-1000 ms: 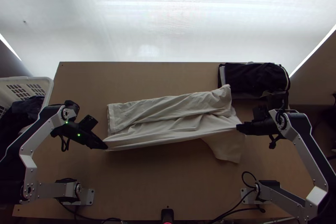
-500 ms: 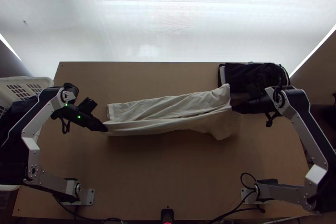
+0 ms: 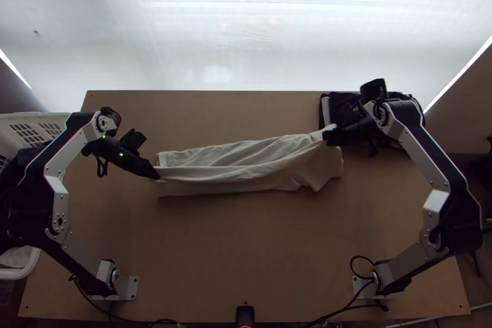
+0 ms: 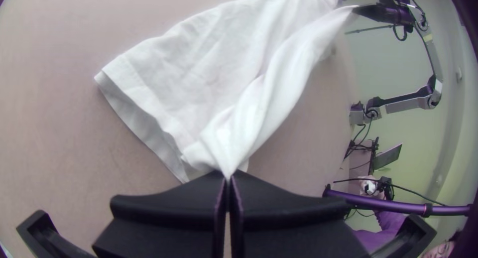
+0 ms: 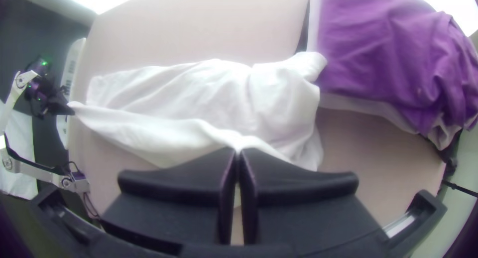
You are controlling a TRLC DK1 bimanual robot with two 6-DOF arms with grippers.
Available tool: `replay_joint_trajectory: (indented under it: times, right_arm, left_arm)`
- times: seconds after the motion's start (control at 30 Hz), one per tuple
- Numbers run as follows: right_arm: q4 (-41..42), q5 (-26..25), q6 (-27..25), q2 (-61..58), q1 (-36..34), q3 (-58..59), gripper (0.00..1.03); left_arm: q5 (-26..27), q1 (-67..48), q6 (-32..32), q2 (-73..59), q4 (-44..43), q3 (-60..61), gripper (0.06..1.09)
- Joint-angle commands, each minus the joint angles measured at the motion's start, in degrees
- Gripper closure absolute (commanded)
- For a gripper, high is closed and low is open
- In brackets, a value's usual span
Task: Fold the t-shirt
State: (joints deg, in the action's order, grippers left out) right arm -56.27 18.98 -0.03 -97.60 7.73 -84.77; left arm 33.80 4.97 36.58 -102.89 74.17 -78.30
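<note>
"Top view: how's the white cloth t-shirt (image 3: pixel 246 165)?"

"Long and narrow on my light wooden counter (image 3: pixel 234 254), a raised edge gripped by my left flat black tool (image 3: pixel 158 176) at one end, my right flat black tool (image 3: pixel 326 136) at the other."

"Finished?"

"Partly folded lengthwise, I judge; I've this edge to lay, then the length to halve."

Clothes pile (image 5: pixel 378 54): dark, at the table's (image 3: pixel 246 254) far right corner
Basket (image 3: pixel 52 118): white, by the left edge, dark cloth (image 3: pixel 13 165) inside
Screen (image 3: pixel 215 32): pale, beyond the far edge
</note>
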Motion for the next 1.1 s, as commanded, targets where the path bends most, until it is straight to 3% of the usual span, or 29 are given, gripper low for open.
replay_joint_trajectory:
  times: [0.0, 0.3, 0.7, 0.73, 0.8, 0.83, 0.87, 0.9, 0.93, 1.0, 1.07]
  right_arm:
    - [0.99, -0.53, 0.91, -9.71, 1.24, -2.42, 1.0]
    - [3.71, -5.18, 0.82, -14.55, -2.28, -2.06, 1.0]
    - [4.94, -5.71, 0.91, -16.48, -2.89, -2.06, 1.0]
    - [5.03, -5.71, 1.0, -16.57, -2.72, -2.06, 0.95]
    - [4.94, -5.54, 1.61, -16.57, -2.72, -1.8, 0.73]
    - [4.59, -5.54, 1.7, -16.57, -2.72, -1.71, 0.56]
    - [3.98, -5.62, 1.88, -16.48, -2.72, -1.89, 0.23]
    - [2.39, -5.62, 1.44, -16.3, -2.72, -2.33, 0.02]
    - [0.55, -5.71, 0.74, -15.69, -2.8, -2.85, 0.04]
    - [-0.95, -5.62, 0.56, -11.82, -3.6, -2.33, 0.04]
    - [-4.99, -5.62, 0.38, -8.04, -4.83, -1.98, 0.04]
  left_arm:
    - [-0.75, -0.84, -2.04, -5.13, 0.8, -2.47, 1.05]
    - [-3.13, 2.15, -3.62, -9.08, 2.38, -3.26, 1.05]
    - [-3.48, 5.13, -4.23, -12.6, 1.68, -1.24, 1.05]
    - [-3.22, 4.96, -4.15, -12.51, 1.68, -1.15, 1.05]
    - [-2.95, 4.52, -4.06, -12.25, 1.59, -0.89, 1.05]
    - [-2.95, 4.34, -4.06, -12.16, 1.33, -0.62, 1.05]
    - [-2.86, 4.08, -3.71, -11.98, 1.33, -0.45, 1.04]
    - [-2.78, 3.9, -3.35, -11.81, 1.33, -0.36, 0.97]
    - [-2.69, 3.9, -3.09, -11.37, 1.15, -0.27, 0.78]
    - [-2.69, 3.99, -2.83, -10.49, 1.15, -0.18, 0.1]
    - [-2.69, 4.52, -2.56, -9.08, 1.06, -0.36, 0.1]
